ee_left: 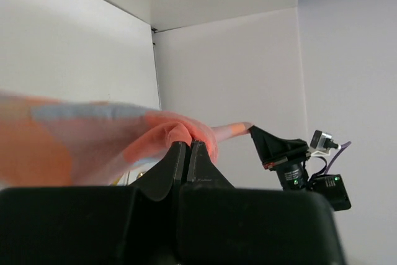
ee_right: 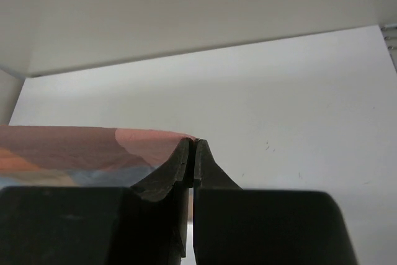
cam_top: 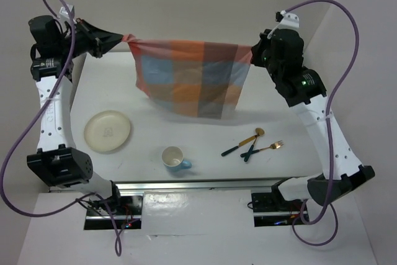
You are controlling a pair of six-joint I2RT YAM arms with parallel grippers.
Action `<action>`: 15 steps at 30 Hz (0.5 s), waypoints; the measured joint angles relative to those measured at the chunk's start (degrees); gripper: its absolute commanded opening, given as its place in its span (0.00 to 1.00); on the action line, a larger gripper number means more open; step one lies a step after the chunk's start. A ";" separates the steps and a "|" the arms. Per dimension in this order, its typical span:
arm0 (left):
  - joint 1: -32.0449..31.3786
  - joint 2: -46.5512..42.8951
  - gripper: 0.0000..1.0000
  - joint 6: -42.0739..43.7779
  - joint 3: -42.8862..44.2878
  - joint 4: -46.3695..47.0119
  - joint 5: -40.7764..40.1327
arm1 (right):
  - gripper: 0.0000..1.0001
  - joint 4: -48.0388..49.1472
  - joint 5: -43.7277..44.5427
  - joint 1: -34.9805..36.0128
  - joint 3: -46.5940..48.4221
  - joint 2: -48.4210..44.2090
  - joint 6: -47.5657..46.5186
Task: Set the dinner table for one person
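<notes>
An orange-and-blue checked cloth mat [cam_top: 189, 77] hangs stretched in the air over the far part of the white dinner table [cam_top: 205, 138]. My left gripper [cam_top: 121, 39] is shut on its left top corner, which shows bunched at the tips in the left wrist view [ee_left: 180, 130]. My right gripper [cam_top: 253, 49] is shut on its right top corner, seen in the right wrist view [ee_right: 155, 142]. A cream plate [cam_top: 108, 131], a white and blue cup [cam_top: 174, 158], and a spoon [cam_top: 243, 142], knife [cam_top: 251, 150] and fork [cam_top: 265, 149] lie on the table.
A metal rail [cam_top: 198, 185] runs along the table's near edge. White walls close in the back and both sides. The cutlery lies near the right arm, the plate near the left arm's base.
</notes>
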 measured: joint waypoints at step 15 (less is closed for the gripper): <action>-4.68 25.97 0.00 -7.39 16.41 6.10 2.86 | 0.00 6.88 -6.51 -11.19 18.64 26.73 -5.25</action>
